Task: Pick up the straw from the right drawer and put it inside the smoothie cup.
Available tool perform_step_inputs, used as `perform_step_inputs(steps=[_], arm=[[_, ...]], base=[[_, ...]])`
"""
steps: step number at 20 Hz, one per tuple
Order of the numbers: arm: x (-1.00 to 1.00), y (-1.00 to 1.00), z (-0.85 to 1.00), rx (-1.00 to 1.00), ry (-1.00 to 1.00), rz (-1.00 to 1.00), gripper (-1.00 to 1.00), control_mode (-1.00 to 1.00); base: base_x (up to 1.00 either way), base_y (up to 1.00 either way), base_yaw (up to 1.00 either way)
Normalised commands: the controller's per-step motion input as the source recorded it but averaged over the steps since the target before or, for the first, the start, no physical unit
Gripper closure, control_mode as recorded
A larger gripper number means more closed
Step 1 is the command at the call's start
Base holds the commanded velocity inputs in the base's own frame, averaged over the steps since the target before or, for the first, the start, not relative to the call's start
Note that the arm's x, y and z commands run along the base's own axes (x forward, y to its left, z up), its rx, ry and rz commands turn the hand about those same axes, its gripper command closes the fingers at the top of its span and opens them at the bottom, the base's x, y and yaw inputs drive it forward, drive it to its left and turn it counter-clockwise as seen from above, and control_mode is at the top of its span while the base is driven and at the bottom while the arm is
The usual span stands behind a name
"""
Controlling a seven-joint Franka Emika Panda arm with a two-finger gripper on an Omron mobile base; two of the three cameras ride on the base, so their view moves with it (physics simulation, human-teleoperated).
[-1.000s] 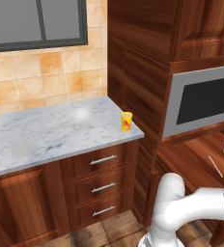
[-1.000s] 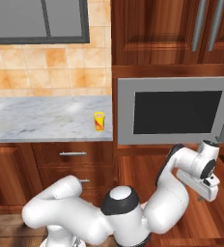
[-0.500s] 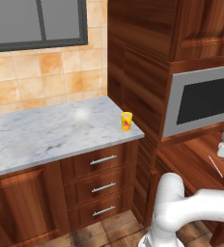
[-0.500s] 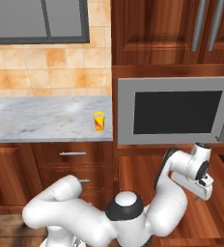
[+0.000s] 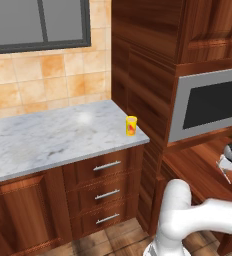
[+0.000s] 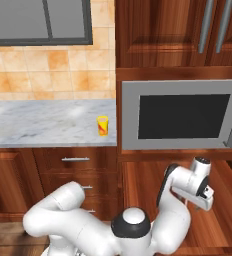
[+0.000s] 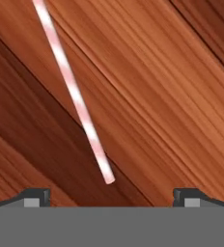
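The straw point(image 7: 73, 91), thin with pale pink and white bands, lies on the reddish-brown floor of the open right drawer point(image 7: 172, 96). Its near end stops just above the gap between my fingertips point(image 7: 36, 195). My gripper point(image 7: 111, 195) is open and hovers close over it, holding nothing. From the left base view the gripper point(image 5: 231, 161) hangs over the drawer point(image 5: 195, 170) beneath the microwave, with the straw point(image 5: 224, 171) a faint pale line under it. From the right base view the gripper point(image 6: 206, 199) points down into the drawer point(image 6: 143, 195). The yellow smoothie cup point(image 5: 131, 125) point(image 6: 103, 125) stands upright on the marble counter's right corner.
A microwave point(image 6: 180, 115) sits directly above the open drawer. Three narrower stacked drawers with silver bar handles point(image 5: 107, 192) are under the marble counter point(image 5: 53, 137). Tall wooden cabinets point(image 5: 148, 50) rise between counter and microwave.
The hand has dropped a little lower into the drawer and shifted slightly toward the robot. Cup and drawer have not moved.
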Motion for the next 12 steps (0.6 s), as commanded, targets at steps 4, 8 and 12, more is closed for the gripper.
perform_step_inputs(steps=[4, 8, 12], arm=[[0.25, 0.00, -0.33, -0.04, -0.03, 0.05, -1.00, -1.00], [0.05, 0.00, -0.26, 0.00, 0.00, 0.03, -1.00, -1.00], [0.00, 0.00, -0.33, 0.00, 0.00, 0.04, -1.00, -1.00]], base=[[0.00, 0.00, 0.00], [0.00, 0.00, 0.00], [0.00, 0.00, 0.00]])
